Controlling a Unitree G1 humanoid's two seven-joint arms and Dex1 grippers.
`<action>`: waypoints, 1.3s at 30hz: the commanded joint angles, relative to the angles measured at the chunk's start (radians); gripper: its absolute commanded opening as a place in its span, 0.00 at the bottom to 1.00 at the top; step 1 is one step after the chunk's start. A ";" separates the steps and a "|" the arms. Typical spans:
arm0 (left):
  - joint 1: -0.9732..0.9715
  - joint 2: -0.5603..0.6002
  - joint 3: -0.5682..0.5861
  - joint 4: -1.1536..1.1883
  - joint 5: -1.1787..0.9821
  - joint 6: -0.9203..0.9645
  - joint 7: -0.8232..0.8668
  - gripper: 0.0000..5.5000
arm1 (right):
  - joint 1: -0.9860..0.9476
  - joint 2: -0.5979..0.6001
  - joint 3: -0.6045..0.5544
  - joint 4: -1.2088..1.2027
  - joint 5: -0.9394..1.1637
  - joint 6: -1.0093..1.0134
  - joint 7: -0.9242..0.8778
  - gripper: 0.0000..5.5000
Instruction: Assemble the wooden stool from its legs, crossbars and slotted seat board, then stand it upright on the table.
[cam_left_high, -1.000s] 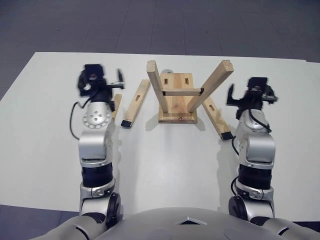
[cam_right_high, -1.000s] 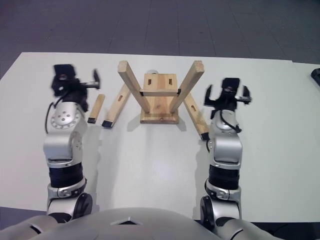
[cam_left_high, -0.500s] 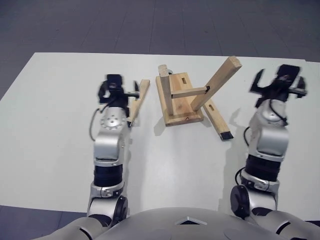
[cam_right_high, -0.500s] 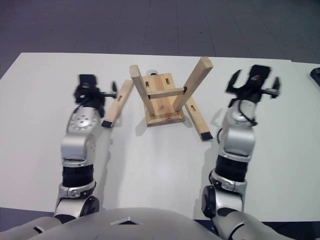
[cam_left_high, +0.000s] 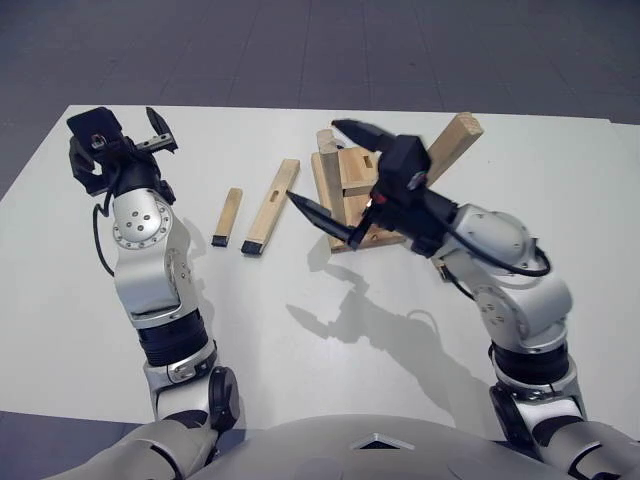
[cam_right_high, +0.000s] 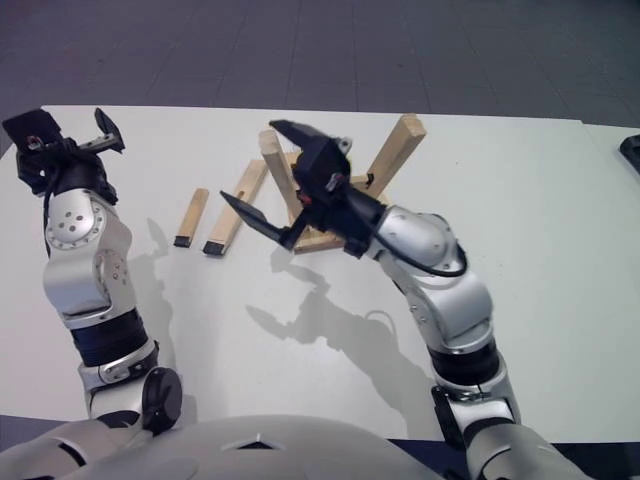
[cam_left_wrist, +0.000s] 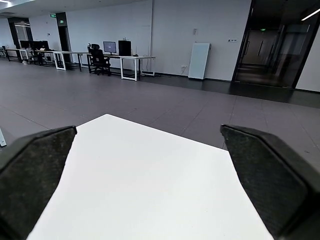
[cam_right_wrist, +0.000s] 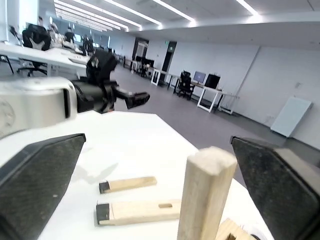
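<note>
From where I stand, the half-built stool sits toward the far middle of the white table (cam_left_high: 560, 190). Its slotted seat board (cam_left_high: 350, 210) lies flat, and two legs rise out of it. The left leg (cam_left_high: 326, 185) stands nearly straight, while the right leg (cam_left_high: 455, 135) leans outward. A crossbar (cam_left_high: 357, 187) joins them partway up.

The right gripper (cam_left_high: 312, 160) hangs over the stool's near left side with its two black fingers spread wide and nothing between them. I can't tell whether either finger touches the wood.

To the left of the stool, a loose leg (cam_left_high: 270, 205) with a slot and a dark foot lies flat. Just beside it lies a shorter loose crossbar (cam_left_high: 229, 214), apart from it.

The left gripper (cam_left_wrist: 149, 132) is raised over the table's far left corner, well away from the parts. Its fingers are also spread and hold nothing.
</note>
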 joint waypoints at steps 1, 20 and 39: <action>0.003 -0.012 -0.018 0.021 0.006 0.001 0.008 0.98 | 0.016 0.012 0.054 0.114 -0.093 -0.028 -0.046 0.88; 0.016 -0.020 -0.040 0.067 0.016 0.001 0.016 0.98 | 0.003 0.138 -0.009 0.235 -0.216 -0.033 -0.230 0.34; -0.022 0.020 -0.064 0.131 0.022 -0.012 -0.015 0.98 | -0.080 -0.358 -0.104 0.510 0.092 -0.281 0.735 0.19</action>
